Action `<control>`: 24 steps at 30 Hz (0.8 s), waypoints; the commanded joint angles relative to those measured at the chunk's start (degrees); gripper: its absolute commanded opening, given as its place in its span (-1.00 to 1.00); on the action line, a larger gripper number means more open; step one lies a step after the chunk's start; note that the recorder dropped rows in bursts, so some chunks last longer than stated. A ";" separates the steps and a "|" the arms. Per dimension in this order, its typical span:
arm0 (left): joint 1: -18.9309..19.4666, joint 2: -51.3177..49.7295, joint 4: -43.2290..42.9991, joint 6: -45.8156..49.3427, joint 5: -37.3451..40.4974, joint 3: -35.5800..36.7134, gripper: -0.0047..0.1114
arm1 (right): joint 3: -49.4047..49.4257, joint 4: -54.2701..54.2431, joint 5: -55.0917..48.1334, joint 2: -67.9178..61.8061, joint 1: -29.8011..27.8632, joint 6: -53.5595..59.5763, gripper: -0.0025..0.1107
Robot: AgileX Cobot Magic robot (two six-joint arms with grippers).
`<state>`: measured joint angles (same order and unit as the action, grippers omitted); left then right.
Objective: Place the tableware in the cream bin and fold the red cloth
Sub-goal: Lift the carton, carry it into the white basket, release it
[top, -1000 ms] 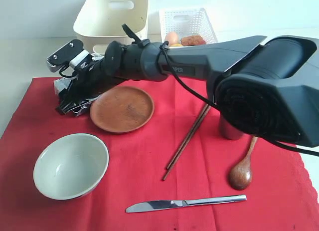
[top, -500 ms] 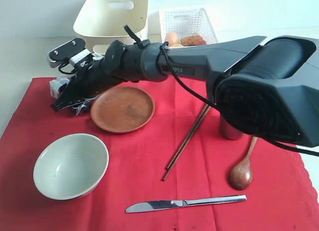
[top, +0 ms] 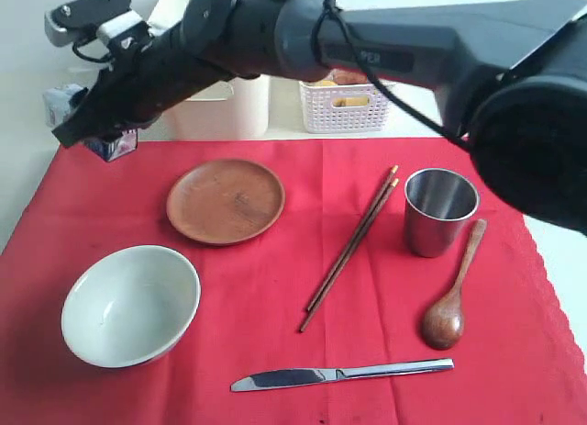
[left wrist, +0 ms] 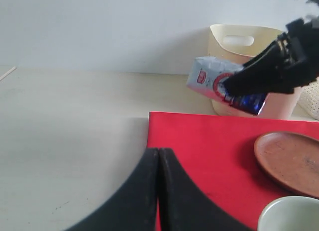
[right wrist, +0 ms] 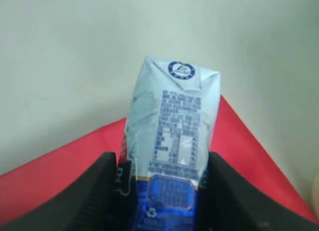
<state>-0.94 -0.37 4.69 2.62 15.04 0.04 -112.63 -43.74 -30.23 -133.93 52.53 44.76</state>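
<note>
Slippage is the worry. The left pincer (left wrist: 158,166) is shut and empty, high over the pale counter (left wrist: 75,116). The right pincer (right wrist: 162,171), jaws partly closed on a small blue-white carton (right wrist: 172,136), hangs above the far-left corner of the bright red cloth (top: 266,278); a loose hold could drop it near the round brown plate (top: 225,200). The tall cream plastic bin (top: 229,108) stands behind. On the cloth, brown chopsticks (top: 351,249) run diagonally, near-left to far-right; the silver table knife (top: 341,374) lies crosswise, blade pointing left.

Right arm (top: 275,30) with carton (right wrist: 169,141) bars the air along the red cloth's (top: 266,342) far edge. Tabletop (left wrist: 65,136) left of it lies open.
</note>
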 commanded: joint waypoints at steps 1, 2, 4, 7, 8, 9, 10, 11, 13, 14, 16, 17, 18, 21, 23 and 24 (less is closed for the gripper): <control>0.20 0.37 0.50 0.18 -0.31 -0.04 -0.88 | -0.45 4.91 -1.44 6.15 -0.31 -1.65 -0.96; 0.20 0.37 0.50 0.18 -0.31 -0.04 -0.88 | -0.45 6.98 -1.52 7.30 -0.44 -3.33 -0.96; 0.20 0.37 0.50 0.18 -0.31 -0.04 -0.88 | -0.45 10.63 -2.20 9.35 -0.67 -6.39 -0.96; 0.20 0.37 0.50 0.18 -0.31 -0.04 -0.88 | -0.45 15.38 -4.92 12.46 -1.81 -10.17 -0.96; 0.20 0.37 0.50 0.18 -0.31 -0.04 -0.88 | -0.45 16.61 -6.33 13.43 -2.31 -10.76 -0.96; 0.20 0.37 0.50 0.18 -0.31 -0.04 -0.88 | -0.45 17.44 -7.92 14.36 -2.89 -10.90 -0.96; 0.20 0.37 0.50 0.18 -0.31 -0.04 -0.88 | -0.45 17.89 -9.18 15.01 -3.51 -10.90 -0.96; 0.20 0.37 0.50 0.18 -0.31 -0.04 -0.88 | -0.45 18.25 -10.68 15.77 -4.28 -10.90 -0.96; 0.20 0.37 0.50 0.18 -0.31 -0.04 -0.88 | -0.31 18.53 -13.02 17.06 -6.00 -11.62 -0.96; 0.20 0.37 0.50 0.18 -0.31 -0.04 -0.88 | -0.31 18.81 -14.03 17.38 -6.80 -12.05 -0.96; 0.20 0.37 0.50 0.18 -0.31 -0.04 -0.88 | -0.31 19.99 -15.73 18.30 -8.94 -13.52 -0.96; 0.20 0.37 0.50 0.18 -0.31 -0.04 -0.88 | -0.31 20.58 -16.37 18.58 -9.78 -14.19 -0.96; 0.20 0.37 0.50 0.18 -0.31 -0.04 -0.88 | -0.31 20.58 -17.12 18.68 -10.93 -14.60 -0.96; 0.20 0.37 0.50 0.18 -0.31 -0.04 -0.88 | -0.31 20.58 -19.03 18.82 -14.40 -15.01 -0.96; 0.20 0.37 0.50 0.18 -0.31 -0.04 -0.88 | -0.31 20.58 -19.94 18.82 -16.37 -15.32 -0.96; 0.20 0.37 0.50 0.18 -0.31 -0.04 -0.88 | -0.31 20.58 -20.23 18.82 -17.41 -15.47 -0.96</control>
<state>-0.94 -0.37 4.69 2.62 15.04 0.04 -112.63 -22.80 -50.41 -116.15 37.73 30.13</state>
